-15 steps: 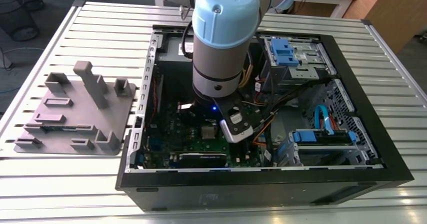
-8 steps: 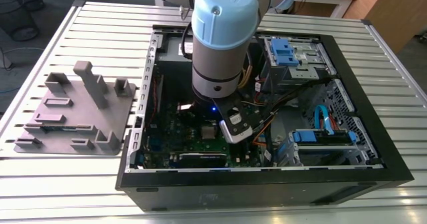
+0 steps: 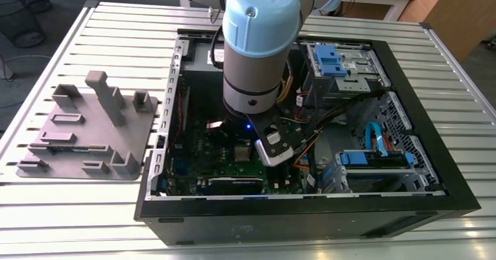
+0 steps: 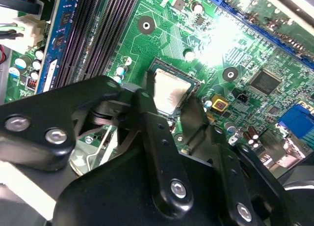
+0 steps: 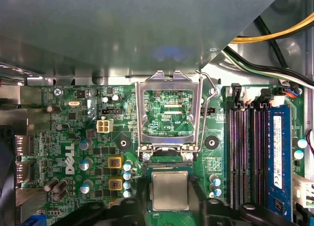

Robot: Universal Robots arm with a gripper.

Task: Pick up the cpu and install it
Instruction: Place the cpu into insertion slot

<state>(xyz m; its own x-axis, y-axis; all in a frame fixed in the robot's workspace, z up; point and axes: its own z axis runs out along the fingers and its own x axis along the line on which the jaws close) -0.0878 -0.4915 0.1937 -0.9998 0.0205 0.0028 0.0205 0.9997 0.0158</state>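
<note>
One hand (image 4: 170, 100) astride cpu (image 4: 169, 91), first wrist view, latch (image 5: 141, 113) seemingly raised

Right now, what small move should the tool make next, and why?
Probably ease straight down a little: the tool straddles the cpu squarely over the socket, whose load plate stands open; whether it is seated I cannot tell.

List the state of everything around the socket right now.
cpu, flat in the socket, metal top up.
load plate, swung open.
lever, unlatched.
hand, low over the cpu, grip unclear.
computer case, side open.
</note>
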